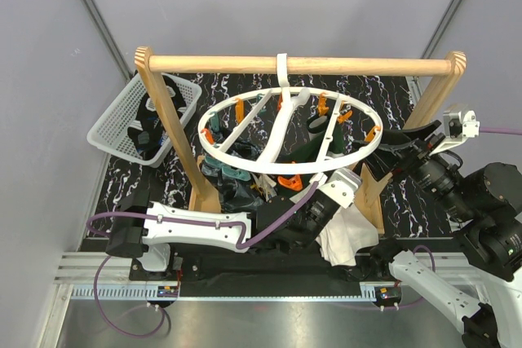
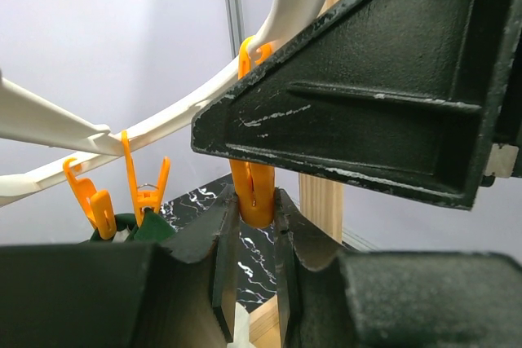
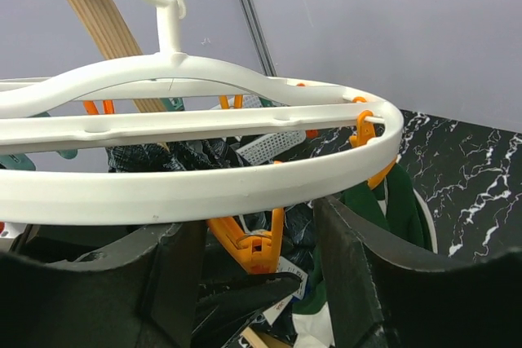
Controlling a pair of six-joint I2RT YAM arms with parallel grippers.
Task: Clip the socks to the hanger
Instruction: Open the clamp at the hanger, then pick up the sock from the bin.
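Socks (image 1: 231, 178), soft dark fabric, bunch beneath the round white plastic hanger (image 1: 245, 166), hooked on a wooden rail (image 1: 326, 63). Left gripper (image 2: 254, 226), nearly closed, pinches a glossy orange peg (image 2: 253, 197); right gripper (image 3: 259, 238) gapes wide, empty, beside the smooth rim.

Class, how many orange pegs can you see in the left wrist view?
3: one peg between the black fingers, centre; two side by side, lower left, under the ring. Others may be hidden.

The hanger (image 1: 277, 167) hangs from the wooden rail (image 1: 326, 63) over the table (image 1: 391, 91). The basket (image 1: 114, 124) sits at its 10 o'clock, and my left gripper (image 2: 255, 222) is under its 4 o'clock rim, around a peg (image 2: 251, 193).
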